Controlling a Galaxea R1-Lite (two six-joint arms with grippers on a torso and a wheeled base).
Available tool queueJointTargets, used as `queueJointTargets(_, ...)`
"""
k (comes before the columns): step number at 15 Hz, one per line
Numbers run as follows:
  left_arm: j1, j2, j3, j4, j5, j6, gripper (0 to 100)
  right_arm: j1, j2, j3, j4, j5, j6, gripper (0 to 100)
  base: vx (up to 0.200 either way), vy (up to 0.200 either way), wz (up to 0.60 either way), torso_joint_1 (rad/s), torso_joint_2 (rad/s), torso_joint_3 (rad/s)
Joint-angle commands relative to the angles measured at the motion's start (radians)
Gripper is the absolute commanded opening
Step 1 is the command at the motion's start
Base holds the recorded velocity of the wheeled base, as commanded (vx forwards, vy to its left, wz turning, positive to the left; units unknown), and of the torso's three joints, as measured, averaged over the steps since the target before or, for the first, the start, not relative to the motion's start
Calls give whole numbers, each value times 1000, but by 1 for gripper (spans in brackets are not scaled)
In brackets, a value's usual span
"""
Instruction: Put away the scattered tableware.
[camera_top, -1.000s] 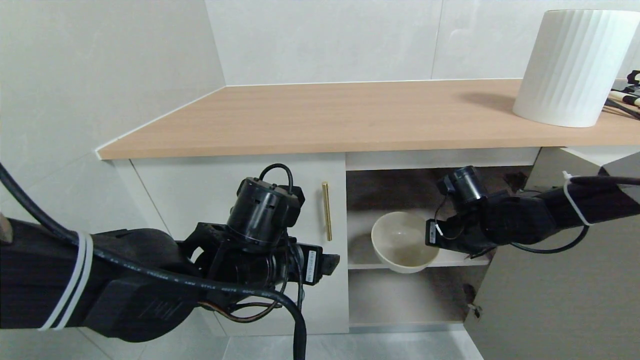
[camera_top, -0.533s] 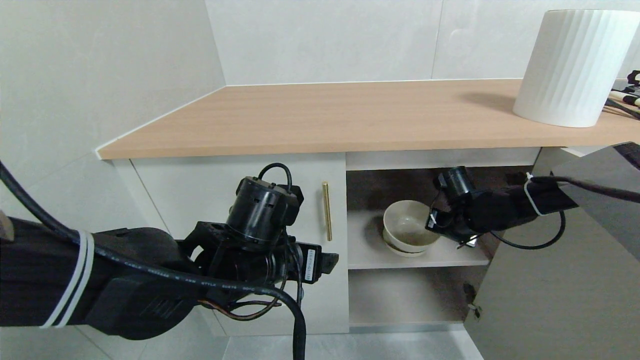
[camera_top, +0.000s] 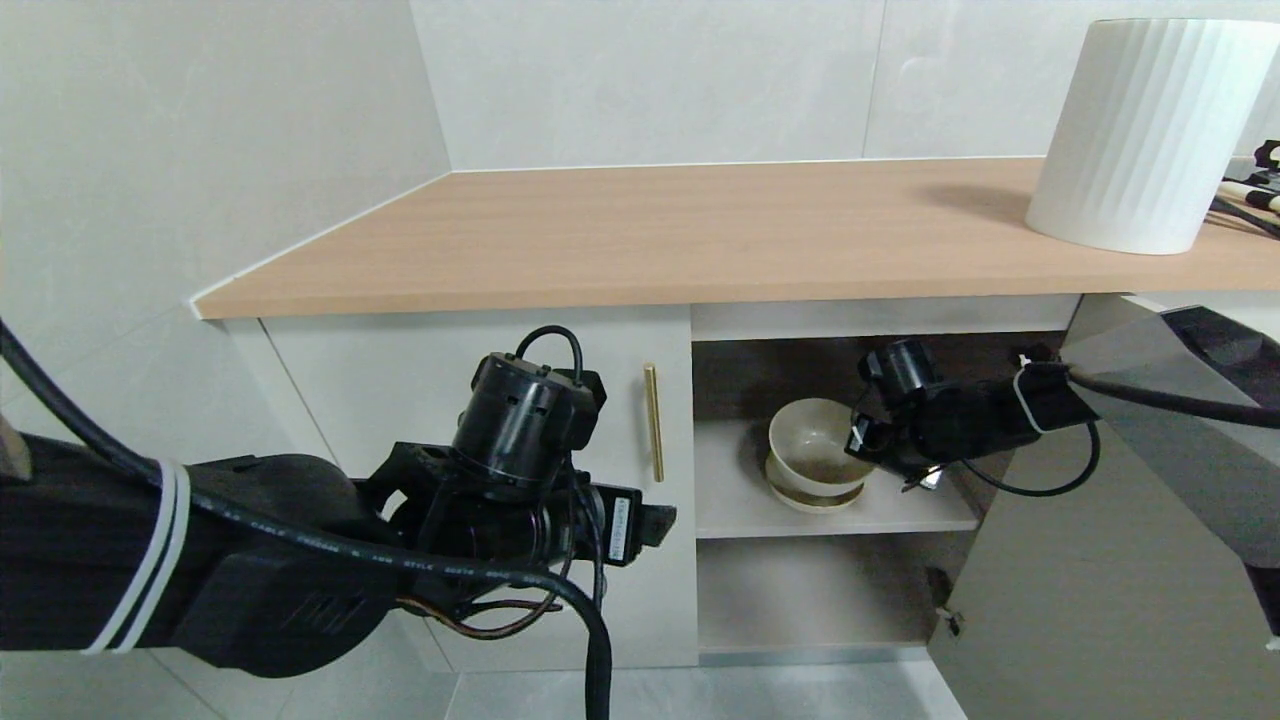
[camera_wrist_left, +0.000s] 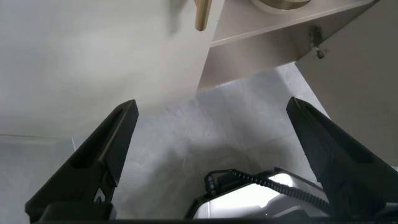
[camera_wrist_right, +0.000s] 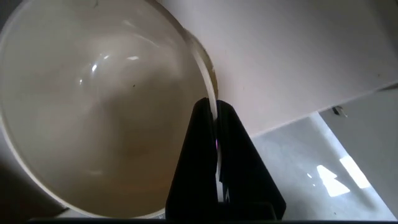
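A cream bowl (camera_top: 812, 445) rests on the upper shelf (camera_top: 730, 505) inside the open cabinet, nested on another pale dish (camera_top: 812, 498). My right gripper (camera_top: 868, 440) is inside the cabinet, shut on the bowl's right rim. In the right wrist view its black fingers (camera_wrist_right: 202, 143) pinch the thin rim of the bowl (camera_wrist_right: 99, 106). My left gripper (camera_top: 640, 525) hangs in front of the closed left door, apart from the bowl. Its fingers (camera_wrist_left: 93, 162) stand wide open with nothing between them, above the grey floor.
A gold handle (camera_top: 653, 422) runs down the closed left door. The right door (camera_top: 1100, 560) stands swung open beside my right arm. A wooden countertop (camera_top: 700, 230) carries a tall white ribbed container (camera_top: 1150, 130) at the far right. The lower shelf (camera_top: 800, 600) is bare.
My right gripper has carried the bowl from the shelf's front edge deeper into the cabinet and down onto the other dish. The left arm has not moved.
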Motion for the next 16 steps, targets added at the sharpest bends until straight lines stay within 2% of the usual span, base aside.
queueJointTargets(1,1,1,0,-1,1,0,100,1,26,-17,1,-3,0,0,0,0,0,0,0,0)
queueJointTargets(7,3,-2,2,-1,2,-2,100,2,43,-25,-1,-15,-3,0,0,0,0,0,0,0)
queueJointTargets(8,3,-2,2,1,1,-2,100,4,48,-31,1,-15,-6,100,0,0,0,0,0,0)
queueJointTargets(13,14,-8,2,-1,1,-8,100,44,3,1,19,-15,-9,100,0,0,0,0,0,0)
queueJointTargets(16,31,-48,21,-1,2,-8,100,102,-155,135,57,-6,-9,100,0,0,0,0,0,0)
